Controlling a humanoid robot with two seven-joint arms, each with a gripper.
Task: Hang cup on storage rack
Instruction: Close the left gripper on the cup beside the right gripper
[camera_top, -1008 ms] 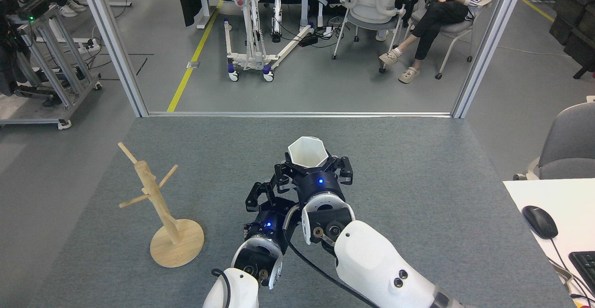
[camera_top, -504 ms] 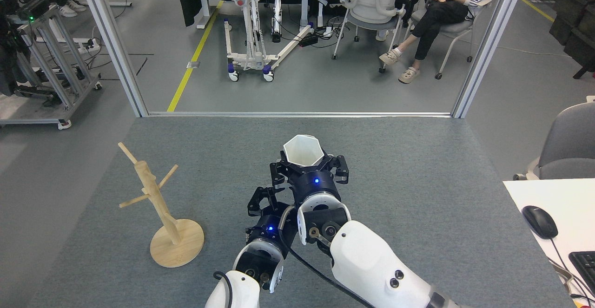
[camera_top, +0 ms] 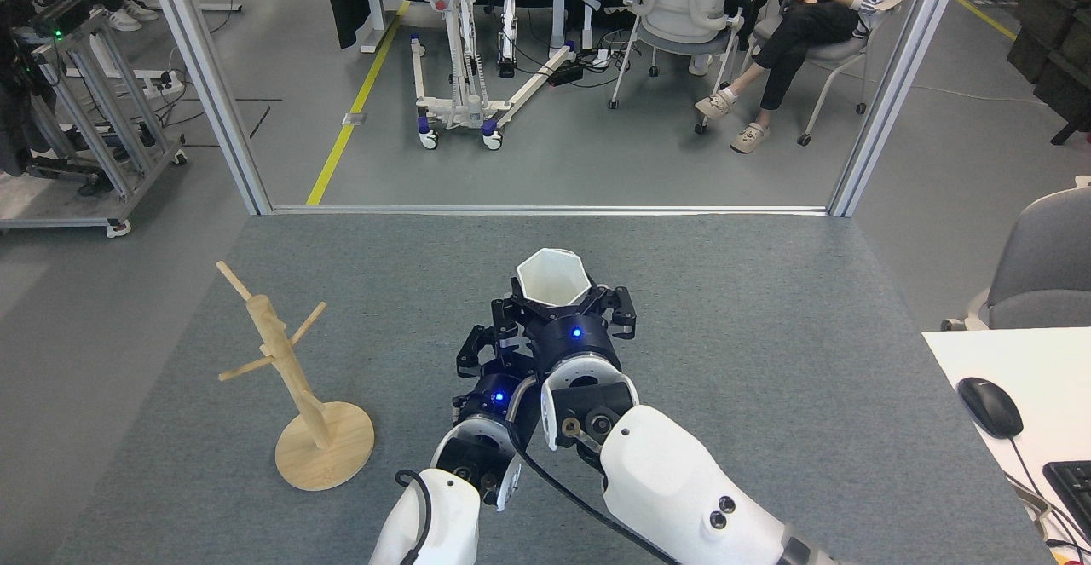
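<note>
- The right gripper (camera_top: 558, 309) is clamped around the white cup (camera_top: 552, 278) at frame centre, rim up.
- The left gripper (camera_top: 482, 352), just lower left, looks spread and empty.
- The rack (camera_top: 285, 369) stands well apart at lower left.
- Step in hand: handover; next, the left gripper must take the cup from the right.

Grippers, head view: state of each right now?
Left gripper: holds nothing; open.
Right gripper: shut on the cup.
</note>
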